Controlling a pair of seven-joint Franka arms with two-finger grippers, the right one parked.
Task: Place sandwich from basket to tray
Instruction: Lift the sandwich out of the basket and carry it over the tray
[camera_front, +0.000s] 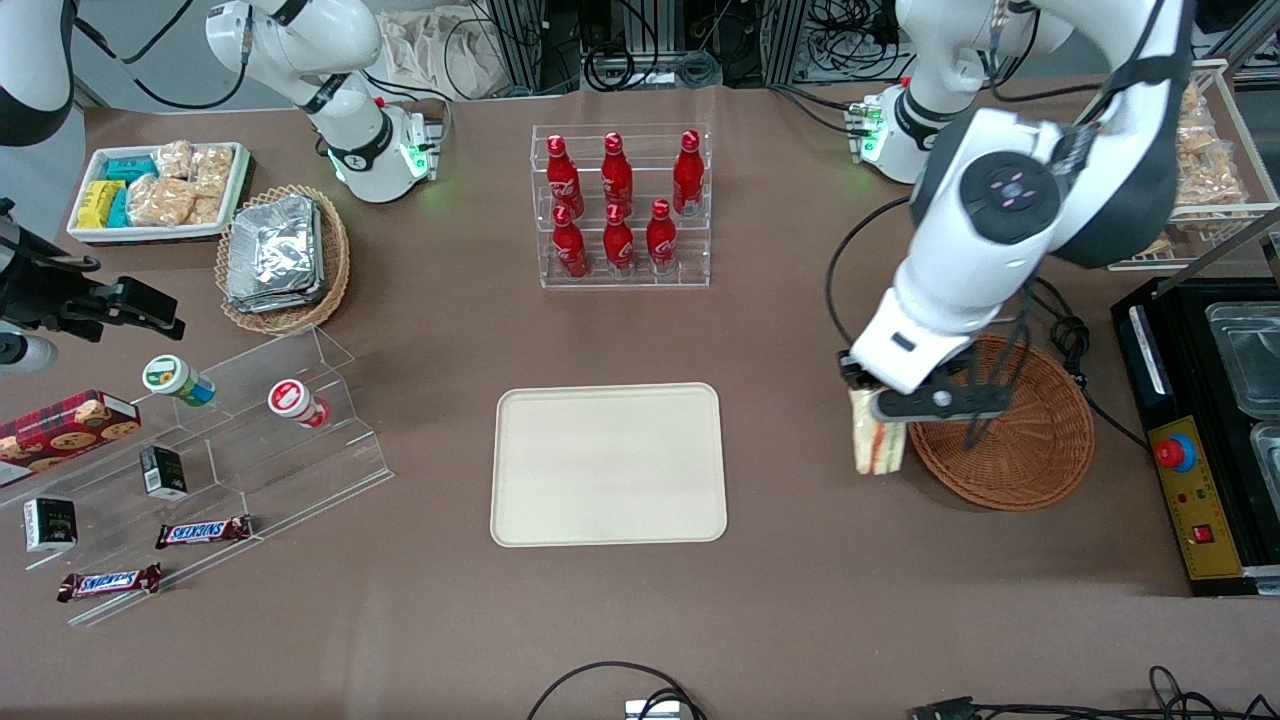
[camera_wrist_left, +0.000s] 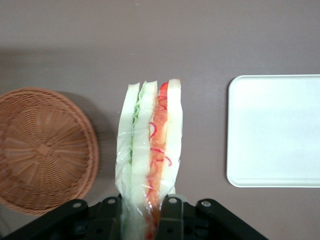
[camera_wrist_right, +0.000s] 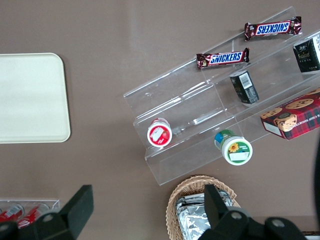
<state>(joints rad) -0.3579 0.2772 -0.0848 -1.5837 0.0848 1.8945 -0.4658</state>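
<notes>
My left gripper (camera_front: 878, 410) is shut on the sandwich (camera_front: 877, 443), a wrapped wedge of pale bread with green and red-orange filling (camera_wrist_left: 150, 145). It hangs in the air just off the rim of the reddish-brown wicker basket (camera_front: 1010, 425), between the basket and the cream tray (camera_front: 608, 465). In the wrist view the black fingers (camera_wrist_left: 170, 215) pinch the wedge's narrow end, with the basket (camera_wrist_left: 42, 150) and the tray (camera_wrist_left: 277, 130) on either side. Nothing lies in the basket or on the tray.
A clear rack of red bottles (camera_front: 620, 205) stands farther from the front camera than the tray. A black appliance with a red button (camera_front: 1195, 440) sits beside the basket. Toward the parked arm's end are an acrylic stand with snacks (camera_front: 200, 450) and a tan basket of foil packets (camera_front: 280, 255).
</notes>
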